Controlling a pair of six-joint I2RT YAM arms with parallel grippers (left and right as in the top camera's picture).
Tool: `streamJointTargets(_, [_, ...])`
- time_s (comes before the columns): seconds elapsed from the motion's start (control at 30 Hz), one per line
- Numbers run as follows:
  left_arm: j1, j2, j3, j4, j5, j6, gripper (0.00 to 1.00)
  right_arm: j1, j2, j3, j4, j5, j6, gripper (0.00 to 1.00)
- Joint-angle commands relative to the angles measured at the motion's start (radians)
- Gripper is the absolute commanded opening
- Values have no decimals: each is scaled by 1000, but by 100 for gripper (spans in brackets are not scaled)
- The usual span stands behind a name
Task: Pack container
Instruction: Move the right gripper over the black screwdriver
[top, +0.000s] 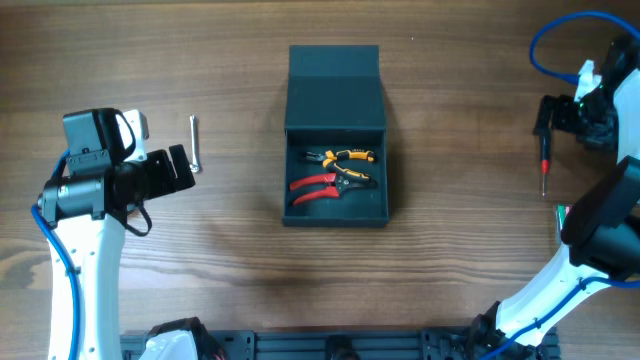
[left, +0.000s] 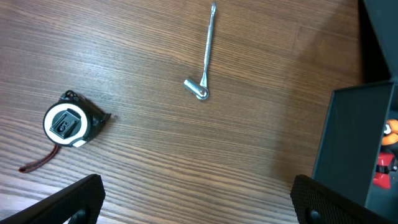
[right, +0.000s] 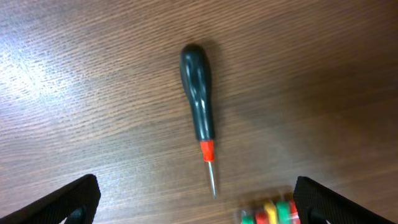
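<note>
Container (top: 334, 95) open, 2 pliers (top: 318, 184) inside, 1 screwdriver (right: 198, 99) outside, left pincer (left: 196, 193) apart, right pincer (right: 196, 190) apart

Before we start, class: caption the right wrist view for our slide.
Open right gripper hovers above a black-handled screwdriver lying on the wooden table.

container (top: 350, 206) open from above, pliers (top: 316, 185) inside
</note>
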Motion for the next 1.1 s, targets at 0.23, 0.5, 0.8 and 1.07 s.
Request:
streamJointTargets(0.23, [6,-2,23,3,20,12,100,2,7,-235,229,-46,-85,100])
streamJointTargets(0.5, [6,-2,23,3,28,12,100,2,8,-257,278,-46,-89,99])
streamJointTargets(0.8, [6,-2,23,3,39,12,100,2,11,-226,218,-46,-80,99])
streamJointTargets(1.07, [6,-2,23,3,39,12,100,0,21,-10,-21,-46,-27,99])
